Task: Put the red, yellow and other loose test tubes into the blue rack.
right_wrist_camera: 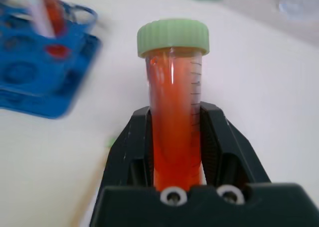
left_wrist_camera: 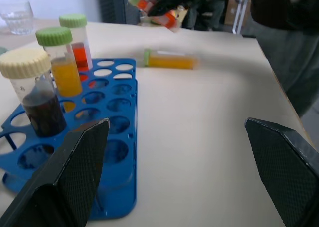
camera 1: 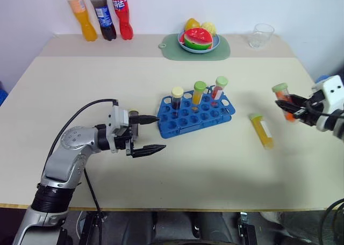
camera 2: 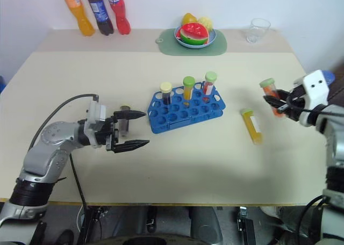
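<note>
Over the table's right edge, your right gripper (camera 1: 288, 108) is clamped on an orange tube (right_wrist_camera: 173, 117), held clear of the surface. Your left gripper (camera 1: 149, 133) points level at the blue rack (camera 1: 196, 116) mid-table, fingers spread wide, empty.

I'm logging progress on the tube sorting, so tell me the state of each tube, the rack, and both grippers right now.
Blue rack: on the table, three capped tubes upright in its back row.
Dark brown tube: racked.
Yellow tube in rack: racked.
Red tube: racked.
Orange-red tube: held off the table.
Loose yellow tube: lying on the table.
Left gripper: open, empty.
Right gripper: shut on orange-red tube.
</note>
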Action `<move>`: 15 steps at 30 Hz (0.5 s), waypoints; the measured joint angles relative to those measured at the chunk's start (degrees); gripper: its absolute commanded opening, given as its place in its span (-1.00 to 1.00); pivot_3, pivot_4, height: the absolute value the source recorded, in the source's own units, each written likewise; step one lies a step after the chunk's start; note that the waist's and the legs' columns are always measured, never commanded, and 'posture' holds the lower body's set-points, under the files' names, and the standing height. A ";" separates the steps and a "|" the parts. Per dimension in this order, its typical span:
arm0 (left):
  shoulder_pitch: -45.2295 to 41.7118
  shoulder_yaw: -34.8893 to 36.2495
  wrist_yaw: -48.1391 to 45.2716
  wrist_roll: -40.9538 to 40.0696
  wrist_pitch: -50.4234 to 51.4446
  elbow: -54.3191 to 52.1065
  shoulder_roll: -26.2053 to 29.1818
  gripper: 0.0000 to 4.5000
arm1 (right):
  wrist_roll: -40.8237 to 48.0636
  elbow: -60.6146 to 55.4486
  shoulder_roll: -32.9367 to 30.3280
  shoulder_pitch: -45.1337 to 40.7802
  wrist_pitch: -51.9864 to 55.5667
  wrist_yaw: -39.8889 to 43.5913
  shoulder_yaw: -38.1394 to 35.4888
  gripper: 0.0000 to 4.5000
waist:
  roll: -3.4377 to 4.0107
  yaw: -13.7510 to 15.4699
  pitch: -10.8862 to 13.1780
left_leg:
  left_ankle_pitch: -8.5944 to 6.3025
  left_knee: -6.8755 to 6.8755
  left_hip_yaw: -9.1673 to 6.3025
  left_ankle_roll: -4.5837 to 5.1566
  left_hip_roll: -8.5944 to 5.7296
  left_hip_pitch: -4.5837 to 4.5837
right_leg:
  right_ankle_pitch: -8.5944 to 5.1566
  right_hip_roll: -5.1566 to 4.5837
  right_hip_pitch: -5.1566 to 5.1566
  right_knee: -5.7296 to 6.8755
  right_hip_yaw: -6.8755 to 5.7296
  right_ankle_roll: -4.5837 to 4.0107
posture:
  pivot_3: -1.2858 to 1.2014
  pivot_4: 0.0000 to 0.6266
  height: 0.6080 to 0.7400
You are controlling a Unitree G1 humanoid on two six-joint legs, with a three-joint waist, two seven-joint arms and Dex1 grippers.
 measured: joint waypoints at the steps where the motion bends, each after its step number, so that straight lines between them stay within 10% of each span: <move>1: -0.60 -0.01 0.34 -0.02 0.05 0.66 -0.77 1.00 | 0.09 -3.12 2.18 1.41 -0.92 -2.47 -0.23 -0.66 | 0.01 -0.16 0.00 | 0.00 0.01 0.01 0.00 0.00 0.00 | 0.00 0.00 0.00 -0.01 0.01 -0.01 | 0.03 -0.52 1.00; 15: -3.76 0.52 6.03 -0.52 0.16 4.69 -7.01 1.00 | -5.94 0.30 27.00 -3.10 -29.65 -23.96 9.20 -0.66 | 0.00 -0.12 0.00 | 0.01 0.01 -0.05 0.00 -0.01 0.06 | 0.01 0.02 0.08 0.02 0.01 -0.02 | 0.03 -0.52 1.00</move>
